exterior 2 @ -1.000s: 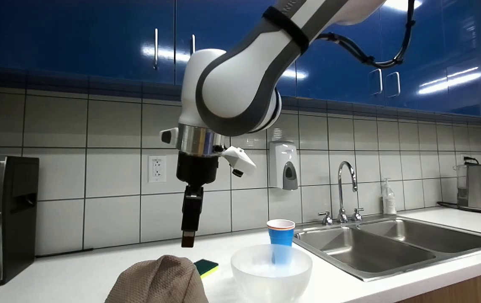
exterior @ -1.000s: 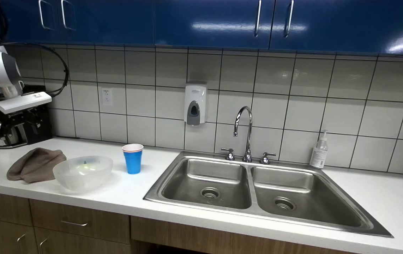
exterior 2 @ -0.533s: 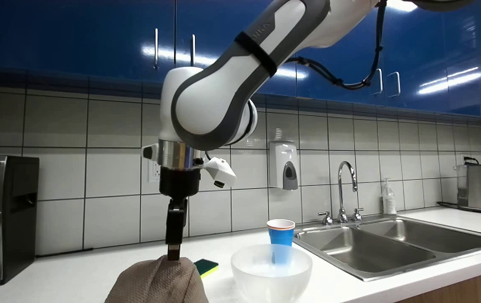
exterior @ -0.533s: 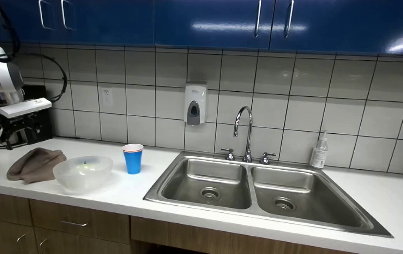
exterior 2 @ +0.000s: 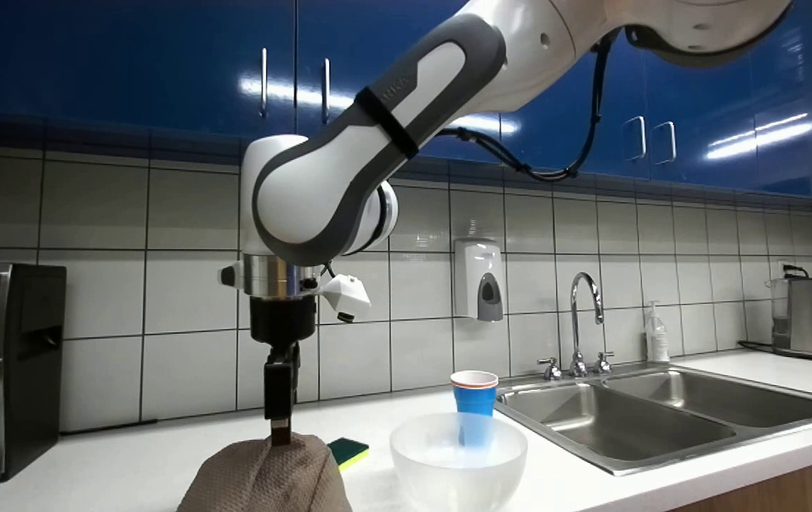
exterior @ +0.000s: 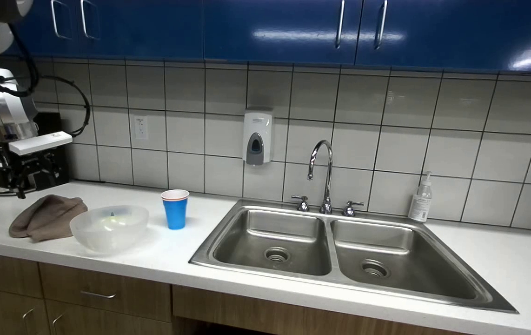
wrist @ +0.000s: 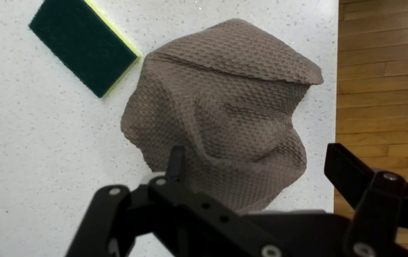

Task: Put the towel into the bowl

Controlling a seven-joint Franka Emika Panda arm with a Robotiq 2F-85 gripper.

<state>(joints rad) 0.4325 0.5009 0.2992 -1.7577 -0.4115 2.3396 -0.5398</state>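
- The gripper is spread wide, its fingers well apart and holding nothing.
- The towel lies rumpled on the counter below the gripper, most of it ahead of the fingers in the wrist view; whether a fingertip touches it, I cannot tell.
- It looks light, soft and limp, and the bumpy weave should give good friction; nothing about it seems fragile.
- Best hold, I judge: the raised fold between the fingers, taken deep enough to catch several layers, as a shallow pinch could slip off.
- Its corners will likely dangle, so the lift should be high before crossing to the bowl, right of the gripper in both exterior views.
- The sponge, ahead and left of the gripper in the wrist view, sits just beside the towel.
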